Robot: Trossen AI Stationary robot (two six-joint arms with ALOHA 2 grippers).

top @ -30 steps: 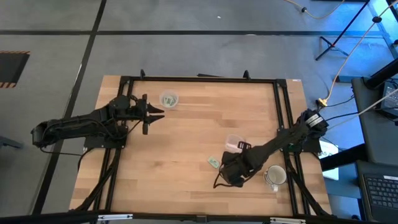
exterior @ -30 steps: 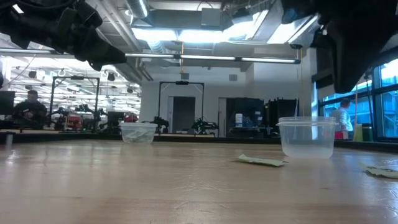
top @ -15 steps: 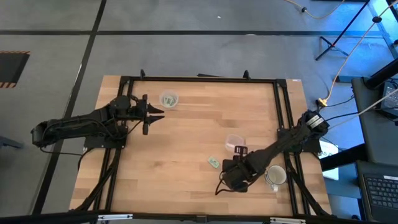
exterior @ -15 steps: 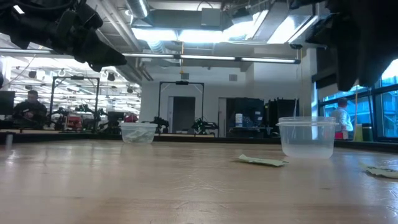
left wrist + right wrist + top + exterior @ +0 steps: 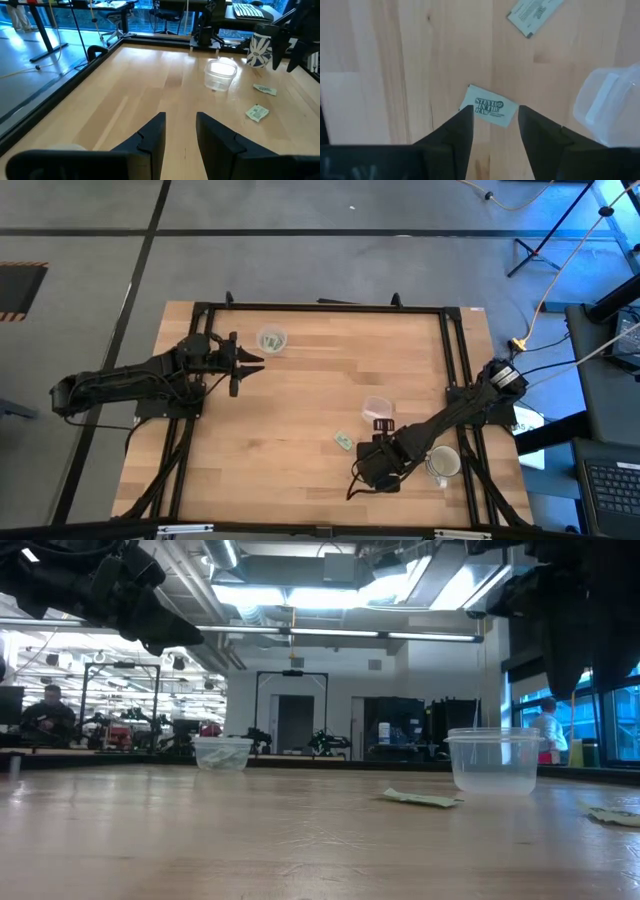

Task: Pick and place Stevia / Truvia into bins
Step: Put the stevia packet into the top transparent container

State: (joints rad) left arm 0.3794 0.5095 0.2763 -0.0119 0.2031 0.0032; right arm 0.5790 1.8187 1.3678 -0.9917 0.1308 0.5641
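Two green Stevia packets lie flat on the wood. One packet (image 5: 489, 107) sits straight below my right gripper (image 5: 495, 110), which hangs open above it, fingers pointing down, well off the table. The arm hides this packet in the high view. The other packet (image 5: 345, 442) lies just to its left. A clear bin (image 5: 376, 408) stands just beyond my right gripper (image 5: 374, 466). A second clear bin (image 5: 271, 340), with packets inside, stands at the far left. My left gripper (image 5: 247, 363) waits open beside that bin.
A white mug (image 5: 443, 464) stands to the right of my right gripper, under its arm. A black frame rail (image 5: 320, 308) runs around the tabletop. Bare wood spreads across the middle and near left. People and workbenches show in the room beyond the table's far edge.
My right gripper has moved from beside the nearer clear bin toward the table's near edge, and now hangs over a packet. The bins and the visible packet have stayed in place.
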